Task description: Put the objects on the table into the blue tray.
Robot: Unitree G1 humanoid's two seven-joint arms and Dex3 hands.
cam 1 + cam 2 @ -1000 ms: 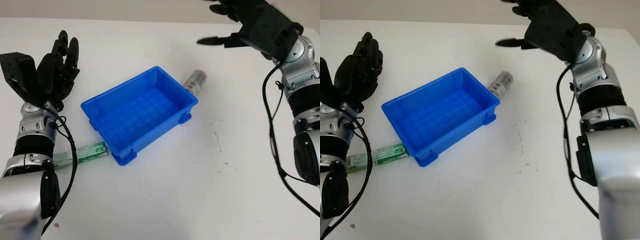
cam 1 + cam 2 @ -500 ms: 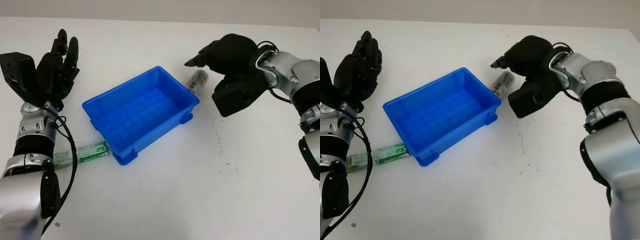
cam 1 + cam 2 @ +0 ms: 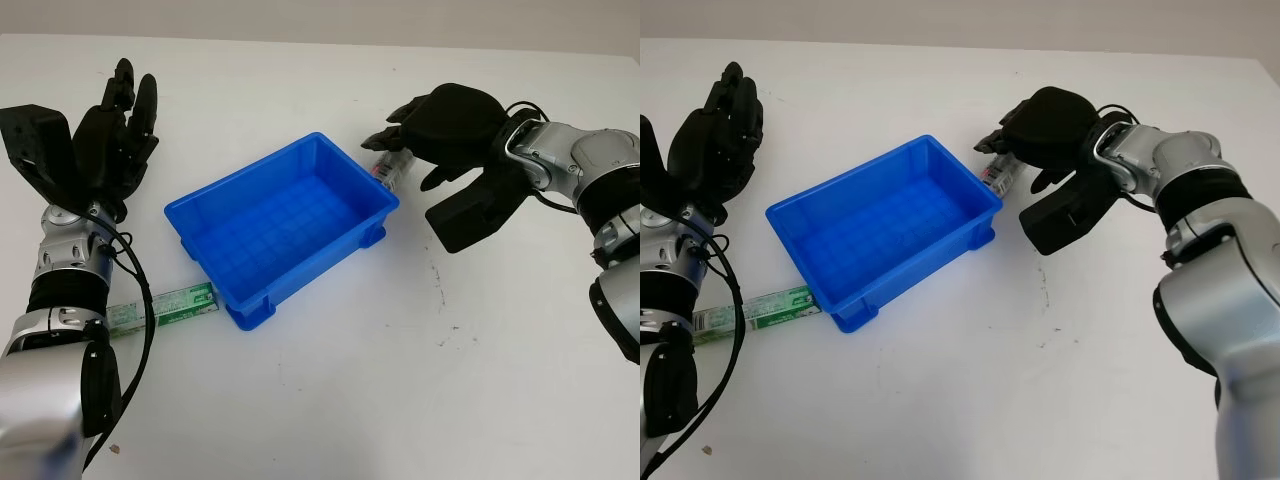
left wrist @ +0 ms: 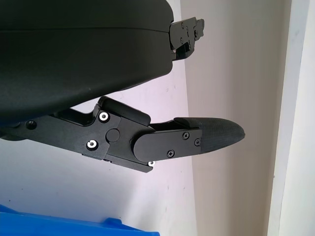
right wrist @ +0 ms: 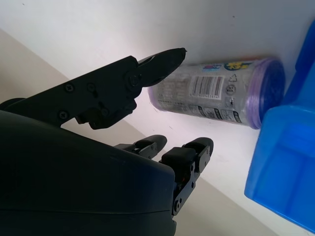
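The blue tray (image 3: 280, 225) sat empty in the middle of the white table (image 3: 330, 400), between the two hands. Off its left side, the left hand (image 3: 105, 140) was held raised and open, holding nothing, just as it had been a second before. Below that hand, beside its forearm, a flat green packet (image 3: 165, 305) lay on the table with one end touching the tray's near-left corner.

On the tray's far right side lay a small clear bottle (image 5: 216, 93) with a printed label, on its side, one end close against the tray's wall. The right hand (image 3: 445, 115) had been high above the table's far right a second earlier; it had since swung down and in, and now arched over the bottle, fingers (image 5: 147, 71) apart on either side of it, not yet closed. That put the first pick just ahead: a grasp looked imminent.

The tray wall crowded the bottle's inner end, so fingers had little room there. To the right of the right hand, the table offered open space for lifting away and over the rim.
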